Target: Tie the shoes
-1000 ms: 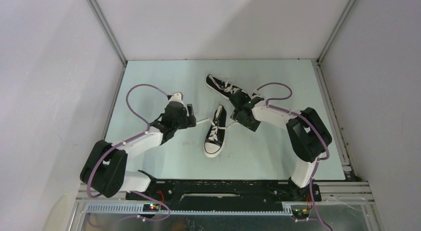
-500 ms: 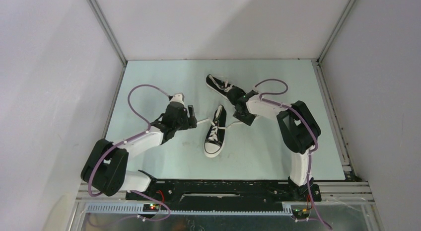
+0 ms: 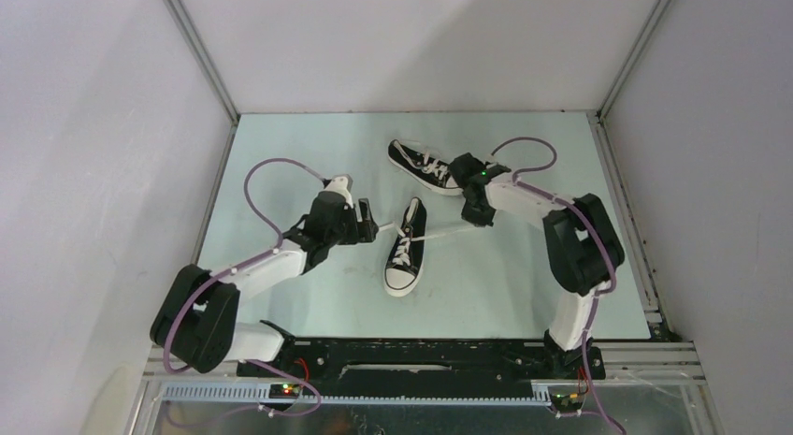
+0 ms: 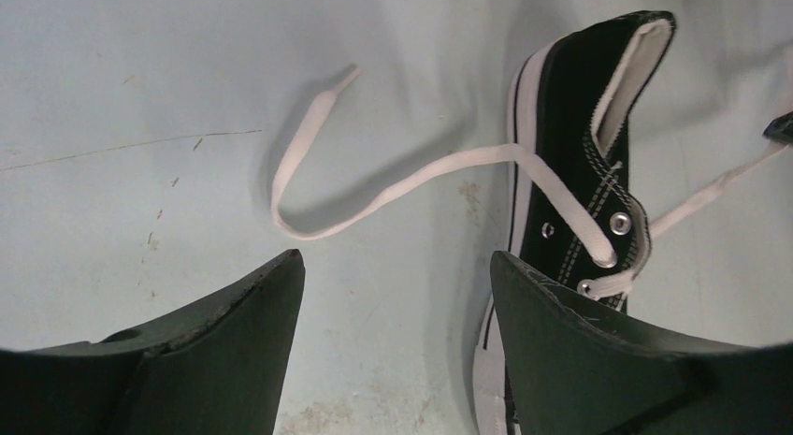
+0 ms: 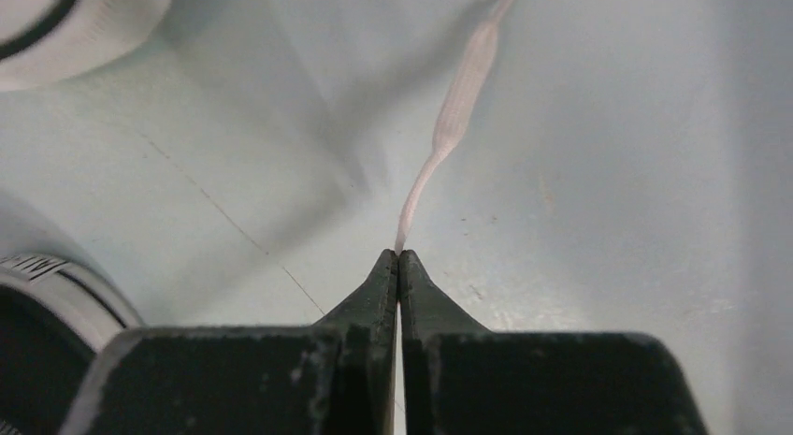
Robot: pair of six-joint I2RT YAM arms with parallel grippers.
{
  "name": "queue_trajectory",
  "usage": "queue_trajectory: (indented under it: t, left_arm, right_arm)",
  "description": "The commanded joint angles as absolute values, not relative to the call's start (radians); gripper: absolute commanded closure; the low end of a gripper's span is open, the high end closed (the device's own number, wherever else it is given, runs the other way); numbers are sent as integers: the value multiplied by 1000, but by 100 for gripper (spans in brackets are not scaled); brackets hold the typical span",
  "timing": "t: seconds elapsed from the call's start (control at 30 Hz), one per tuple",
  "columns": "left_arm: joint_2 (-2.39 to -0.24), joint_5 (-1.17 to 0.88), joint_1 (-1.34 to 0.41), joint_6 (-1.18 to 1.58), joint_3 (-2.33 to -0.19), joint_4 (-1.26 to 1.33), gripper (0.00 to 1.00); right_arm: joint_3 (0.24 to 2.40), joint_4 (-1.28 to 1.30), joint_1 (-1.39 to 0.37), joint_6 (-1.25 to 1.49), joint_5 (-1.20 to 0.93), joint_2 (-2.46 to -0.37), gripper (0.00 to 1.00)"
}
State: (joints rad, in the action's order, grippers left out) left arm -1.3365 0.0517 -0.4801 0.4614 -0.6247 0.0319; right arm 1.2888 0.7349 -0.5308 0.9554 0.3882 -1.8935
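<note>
At mid-bench we see the near shoe (image 3: 404, 248), toe toward the near edge, and the far shoe (image 3: 423, 164) nearer the far edge, our right gripper (image 5: 399, 257) clamped on the near shoe's taut lace (image 5: 458, 108), and our left gripper (image 4: 393, 267) spread apart above its loose lace (image 4: 374, 187).

Left wrist view: near shoe (image 4: 570, 173) cut by the lower edge. Right wrist view: lace (image 5: 463, 89) exits the top edge. Top view: right arm (image 3: 524, 203) covers one end of far shoe (image 3: 421, 162).
</note>
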Motion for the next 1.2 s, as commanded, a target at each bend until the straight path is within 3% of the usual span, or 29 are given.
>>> queue_trajectory:
  t: [0.0, 0.23, 0.43, 0.8, 0.87, 0.97, 1.03, 1.17]
  left_arm:
    - [-1254, 27, -507, 441, -598, 93, 19]
    - [-1175, 27, -604, 503, -548, 24, 17]
    - [-1113, 11, -688, 593, -446, 41, 23]
    - [-1196, -128, -775, 658, -429, 174, 8]
    - [-1228, -131, -776, 658, -446, 177, 12]
    - [-1284, -163, -777, 675, -463, 217, 30]
    - [-1324, -185, -778, 690, -470, 255, 35]
    - [-1392, -193, -794, 710, -479, 309, 36]
  right_arm:
    - [1274, 651, -490, 798, 344, -1761, 100]
    - [1275, 616, -460, 710, 264, -1616, 100]
    - [1275, 590, -433, 671, 187, -1548, 100]
    - [1273, 626, -488, 631, 248, -1565, 100]
    - [1273, 629, -503, 628, 268, -1567, 100]
    - [1266, 636, -506, 633, 297, -1542, 100]
    - [1257, 631, -484, 629, 304, -1513, 100]
    - [1252, 621, -430, 602, 271, -1455, 100]
